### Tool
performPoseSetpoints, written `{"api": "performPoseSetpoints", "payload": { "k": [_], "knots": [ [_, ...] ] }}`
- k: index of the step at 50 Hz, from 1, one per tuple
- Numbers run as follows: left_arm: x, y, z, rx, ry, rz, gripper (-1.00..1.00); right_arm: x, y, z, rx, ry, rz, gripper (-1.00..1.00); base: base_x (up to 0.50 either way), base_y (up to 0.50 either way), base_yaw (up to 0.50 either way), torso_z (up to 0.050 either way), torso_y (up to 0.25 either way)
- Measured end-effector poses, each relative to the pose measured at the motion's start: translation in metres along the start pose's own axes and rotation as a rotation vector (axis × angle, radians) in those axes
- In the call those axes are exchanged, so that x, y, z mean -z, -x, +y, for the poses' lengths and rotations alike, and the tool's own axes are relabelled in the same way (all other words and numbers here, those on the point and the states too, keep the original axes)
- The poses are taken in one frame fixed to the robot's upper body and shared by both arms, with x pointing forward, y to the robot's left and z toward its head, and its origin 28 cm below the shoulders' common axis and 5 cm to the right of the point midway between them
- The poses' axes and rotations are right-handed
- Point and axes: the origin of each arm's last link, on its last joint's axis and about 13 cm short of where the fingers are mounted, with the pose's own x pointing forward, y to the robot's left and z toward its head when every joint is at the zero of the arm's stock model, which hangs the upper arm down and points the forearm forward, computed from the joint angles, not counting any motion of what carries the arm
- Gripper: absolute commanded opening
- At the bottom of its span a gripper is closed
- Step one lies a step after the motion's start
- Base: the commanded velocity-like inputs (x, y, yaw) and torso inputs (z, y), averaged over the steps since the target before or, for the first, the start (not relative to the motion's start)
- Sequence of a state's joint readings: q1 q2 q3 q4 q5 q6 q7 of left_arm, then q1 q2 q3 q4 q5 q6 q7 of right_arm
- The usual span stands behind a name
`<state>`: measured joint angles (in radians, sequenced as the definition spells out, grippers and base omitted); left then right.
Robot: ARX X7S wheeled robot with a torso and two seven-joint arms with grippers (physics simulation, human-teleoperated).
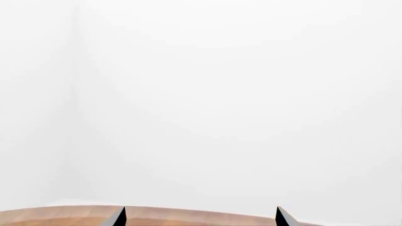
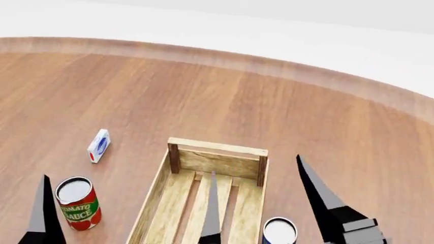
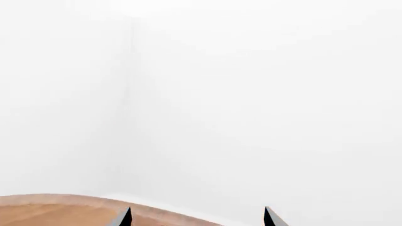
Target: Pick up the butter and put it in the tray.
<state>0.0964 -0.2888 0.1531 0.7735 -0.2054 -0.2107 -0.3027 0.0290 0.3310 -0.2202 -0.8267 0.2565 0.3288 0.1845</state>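
The butter shows in the head view, left of the tray. The tray (image 2: 217,147), a pale slatted wooden crate with darker corner posts, lies at the lower middle of the head view, with nothing showing in the part of it that I can see. My right gripper (image 2: 255,165) hangs open above the tray, its two fingers spread wide. In the right wrist view the right gripper (image 3: 197,209) has only table edge and white wall between its tips. My left gripper (image 1: 201,209) is open too, over bare table. One of its fingers (image 2: 42,208) shows beside a can.
A tomato sauce can (image 2: 78,203) stands left of the tray. The butter, a small white-and-blue box (image 2: 99,145), lies beyond it. A second can (image 2: 279,231) with a blue label stands at the tray's right side. The round wooden table (image 2: 305,112) ends at a curved far edge.
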Motion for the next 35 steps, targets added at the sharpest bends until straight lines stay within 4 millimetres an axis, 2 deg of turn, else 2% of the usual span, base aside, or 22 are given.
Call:
{"api": "performPoseSetpoints", "payload": {
  "k": [15,24,35],
  "knots": [
    [0.000,0.000,-0.001,0.003,-0.004,-0.001,1.00,-0.012,0.031,-0.027,-0.195,-0.086,0.039,1.00,0.00,0.00,0.00,0.000,0.000],
    [-0.001,0.000,-0.002,0.006,-0.006,-0.002,1.00,-0.020,0.060,-0.047,-0.241,-0.092,0.125,1.00,0.00,0.00,0.00,0.000,0.000],
    [0.000,0.001,-0.003,0.012,-0.008,0.000,1.00,-0.029,0.093,-0.056,-0.386,-0.056,0.269,1.00,0.00,0.00,0.00,0.000,0.000]
  ]
}}
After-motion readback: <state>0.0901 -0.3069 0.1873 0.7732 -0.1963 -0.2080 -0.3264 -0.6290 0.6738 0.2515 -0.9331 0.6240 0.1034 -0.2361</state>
